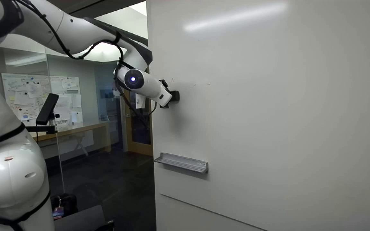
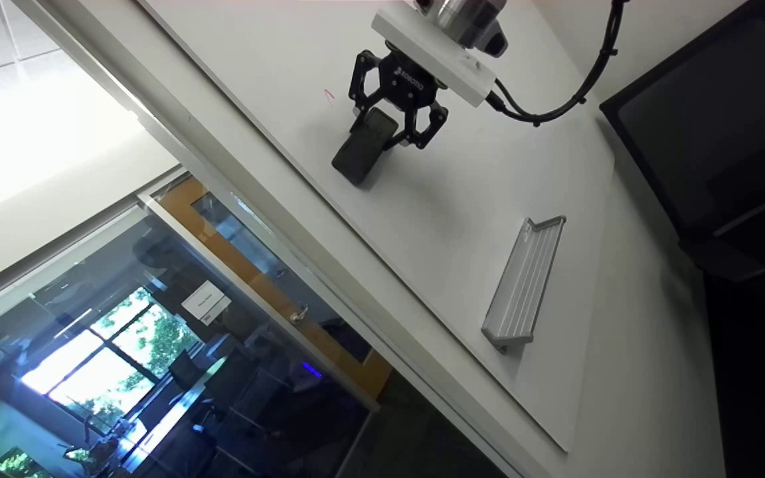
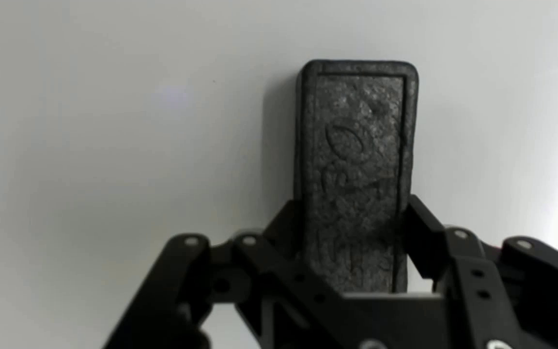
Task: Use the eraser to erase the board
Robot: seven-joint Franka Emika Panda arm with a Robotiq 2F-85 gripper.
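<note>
The eraser is a dark grey rectangular block. It shows in both exterior views (image 1: 176,96) (image 2: 362,149) and in the wrist view (image 3: 356,145). My gripper (image 3: 355,215) is shut on its long sides, and the eraser's far end sticks out past the fingers. The gripper also shows in an exterior view (image 2: 374,133). The eraser is against or very close to the white board (image 1: 268,128); I cannot tell whether it touches. A small red mark (image 2: 329,95) is on the board near the gripper. Faint small marks (image 1: 208,84) lie right of the eraser in an exterior view.
A grey tray (image 1: 183,164) is fixed to the board below the gripper; it also shows in an exterior view (image 2: 525,285). The board's side edge (image 1: 152,128) is close to the gripper. Beyond it are a wooden door (image 1: 140,148) and a glass wall.
</note>
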